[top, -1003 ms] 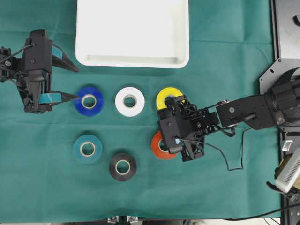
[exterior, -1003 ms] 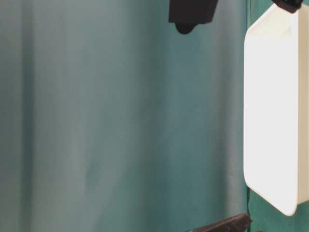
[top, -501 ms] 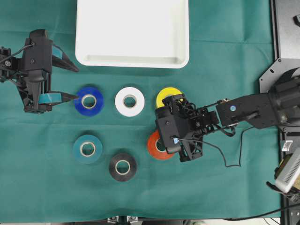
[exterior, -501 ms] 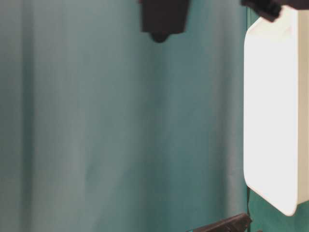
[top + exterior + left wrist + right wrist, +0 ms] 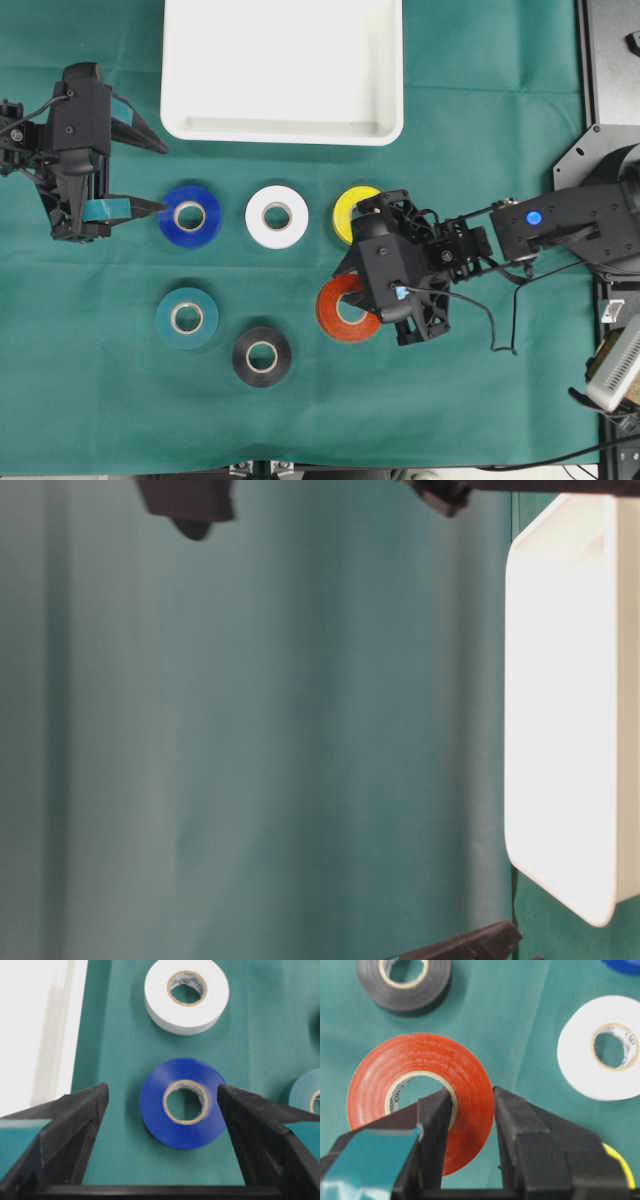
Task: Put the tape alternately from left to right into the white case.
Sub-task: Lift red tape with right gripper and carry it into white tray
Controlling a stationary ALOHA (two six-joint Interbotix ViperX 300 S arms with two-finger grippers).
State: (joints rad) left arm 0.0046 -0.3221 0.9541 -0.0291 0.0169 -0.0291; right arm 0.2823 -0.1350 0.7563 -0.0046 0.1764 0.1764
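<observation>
My right gripper [image 5: 358,292] [image 5: 472,1097] is shut on the red-orange tape [image 5: 340,315] [image 5: 410,1055], one finger inside its core and one outside its wall. The roll looks tilted and slightly off the cloth. My left gripper [image 5: 160,177] [image 5: 161,1089] stands open, its fingers either side of the blue tape [image 5: 190,215] [image 5: 155,1110] without touching it. White tape [image 5: 277,216] [image 5: 160,1005] [image 5: 580,1055], yellow tape [image 5: 350,203], teal tape [image 5: 186,317] [image 5: 305,1090] and black tape [image 5: 262,355] [image 5: 420,997] lie flat on the cloth. The white case [image 5: 280,133] [image 5: 560,730] [image 5: 30,1035] holds nothing.
The green cloth [image 5: 480,120] covers the table. A grey metal base [image 5: 610,60] and the right arm's mount sit at the right edge. A thin black cable [image 5: 500,335] loops below the right wrist. Dark arm parts [image 5: 185,500] cross the top of the table-level view.
My right gripper has risen and turned, with the red-orange tape in it, so more of the roll shows. The left arm and other rolls have not moved.
</observation>
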